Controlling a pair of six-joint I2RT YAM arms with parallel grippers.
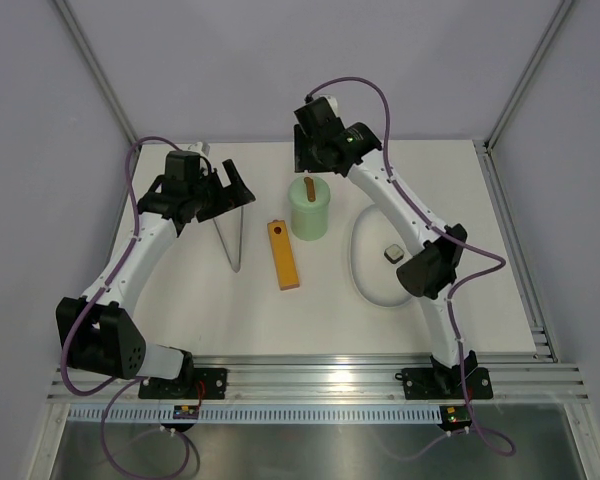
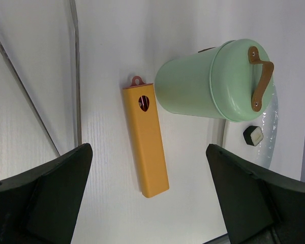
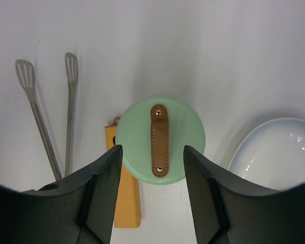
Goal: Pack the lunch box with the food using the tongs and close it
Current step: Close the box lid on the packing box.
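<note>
The mint-green lunch box (image 1: 309, 212) stands upright mid-table with its lid (image 3: 159, 138) on, brown handle up. Above and just behind it hovers my right gripper (image 1: 313, 168) (image 3: 152, 152), open, with its fingers either side of the lid in the right wrist view and nothing held. The grey tongs (image 1: 235, 240) (image 2: 76, 76) (image 3: 70, 107) lie flat to the left of the box. My left gripper (image 1: 235, 192) (image 2: 147, 152) hangs wide open and empty over the tongs' far end. One dark-and-white cube of food (image 1: 390, 253) (image 2: 253, 135) sits on the white plate (image 1: 360, 262).
A long orange block (image 1: 283, 255) (image 2: 146, 142) (image 3: 123, 203) lies between the tongs and the lunch box, close to the box's left side. The plate (image 3: 274, 152) lies right of the box, partly under the right arm. Frame posts stand at the back corners.
</note>
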